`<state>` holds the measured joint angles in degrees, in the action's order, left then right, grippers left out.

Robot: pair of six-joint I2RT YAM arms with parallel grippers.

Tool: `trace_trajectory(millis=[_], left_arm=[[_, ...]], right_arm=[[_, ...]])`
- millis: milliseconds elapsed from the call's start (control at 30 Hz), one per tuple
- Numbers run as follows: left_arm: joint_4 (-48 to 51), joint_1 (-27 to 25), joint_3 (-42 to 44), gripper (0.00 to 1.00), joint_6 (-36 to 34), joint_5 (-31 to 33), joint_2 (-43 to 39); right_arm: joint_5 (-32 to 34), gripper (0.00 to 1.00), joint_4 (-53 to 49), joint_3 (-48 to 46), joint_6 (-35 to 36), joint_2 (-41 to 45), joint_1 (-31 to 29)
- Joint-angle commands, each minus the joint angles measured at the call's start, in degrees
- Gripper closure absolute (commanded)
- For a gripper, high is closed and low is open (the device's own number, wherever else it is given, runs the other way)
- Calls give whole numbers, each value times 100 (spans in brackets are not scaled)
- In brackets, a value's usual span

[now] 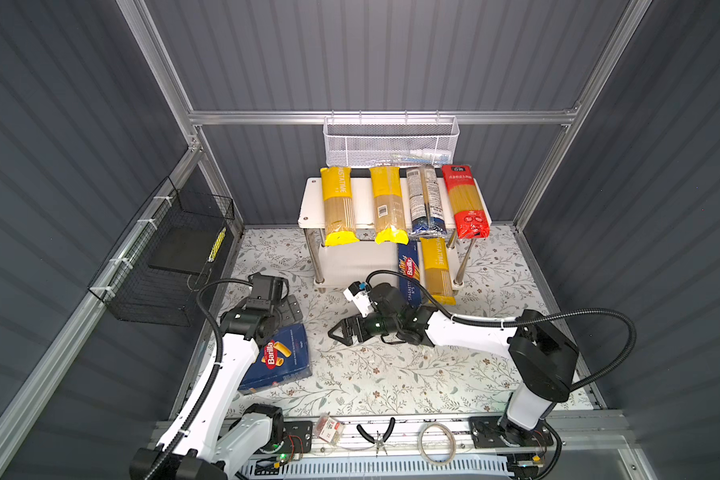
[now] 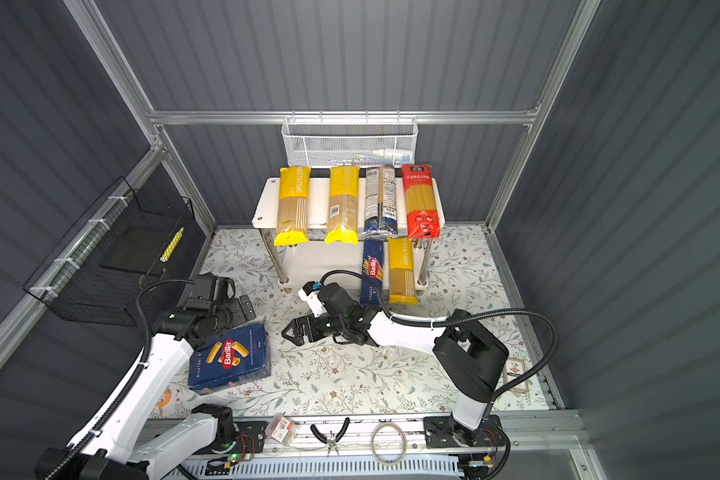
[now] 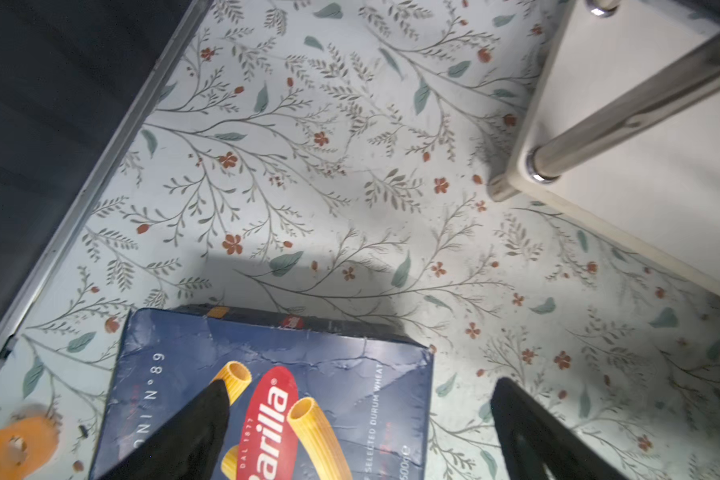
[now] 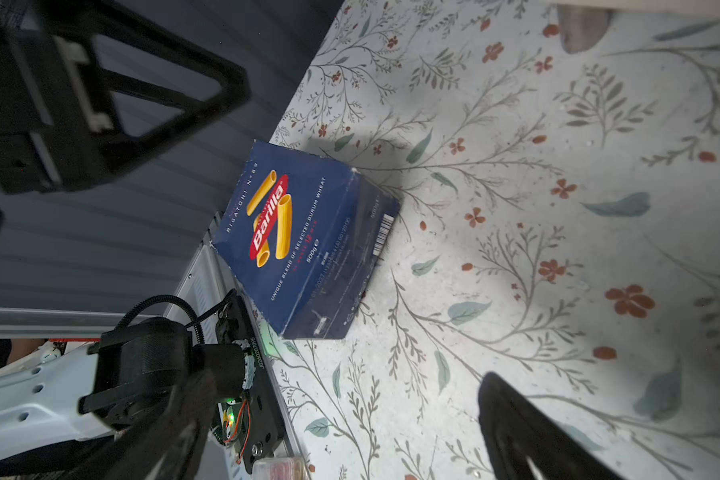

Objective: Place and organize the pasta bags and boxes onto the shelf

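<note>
Nearest the arm bases, the rigatoni box (image 1: 281,359) is seen lying flat on the floral mat (image 1: 391,374), not yet shelved. The left gripper (image 3: 362,384) is held at the box's far end with its fingers spread, one above the printed face and one above the mat. Nothing is pinched, and whether the box is touched cannot be told. The right gripper (image 1: 336,331) is pointed toward the box from mid-mat, its jaws parted wide and empty.

A clash could be caused if both grippers are closed in on the one box. The box could also be shoved along the mat instead of caught (its cardboard is creased and dented, so a hard squeeze may cave it).

Farther back, the shelf (image 1: 310,203) is built of two smooth white boards on chrome legs. A spaghetti box (image 1: 409,270) and a yellow bag (image 1: 437,266) are laid on the lower board, with room left beside them. Four long bags (image 1: 339,203), glossy and crinkled, are laid across the upper board with their ends overhanging the front edge. One could be dragged down if brushed during insertion.
</note>
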<state>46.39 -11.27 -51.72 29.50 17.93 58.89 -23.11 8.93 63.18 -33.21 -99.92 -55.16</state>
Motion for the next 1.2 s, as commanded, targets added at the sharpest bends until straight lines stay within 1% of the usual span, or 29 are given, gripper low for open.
trace_trajectory(millis=[0,33,100,200,267,333,367,400,467,533,567,700,767,867,967,1167], left_arm=[[342,-20,281,1,247,652,4],[400,-37,378,1,382,885,-43],[400,8,394,1,540,906,-173],[357,357,487,1,598,940,-258],[436,427,448,1,616,1142,-84],[432,465,454,1,746,1498,101],[339,533,495,1,732,1648,199],[290,682,502,1,690,1651,302],[87,940,650,1,627,1328,398],[-229,1135,988,1,648,898,287],[-272,1178,1024,1,620,766,194],[-227,1197,1209,1,864,1017,-499],[-228,1197,1266,1,936,1130,-690],[-315,1206,1228,1,868,1083,-502],[-667,1241,1287,1,864,756,-166],[-1259,1250,1720,1,997,330,-312]], right_arm=[[-344,1,-179,108,351,-288,5],[-430,1,-85,100,308,-338,-8],[-543,1,211,1,245,-379,-51],[-492,1,273,52,263,-459,-150],[-516,1,101,212,312,-546,-194],[-602,1,223,240,384,-623,-253],[-632,1,315,265,390,-679,-280],[-648,1,292,350,360,-742,-298],[-707,1,144,527,339,-844,-341],[-548,1,-26,628,400,-879,-426],[-472,1,-98,662,422,-882,-448],[-287,1,-234,727,420,-986,-509],[-281,1,-205,765,338,-1075,-513],[-299,1,-231,892,256,-1197,-539],[-158,1,-348,1004,214,-1255,-549],[318,1,-797,1379,75,-1452,-547]])
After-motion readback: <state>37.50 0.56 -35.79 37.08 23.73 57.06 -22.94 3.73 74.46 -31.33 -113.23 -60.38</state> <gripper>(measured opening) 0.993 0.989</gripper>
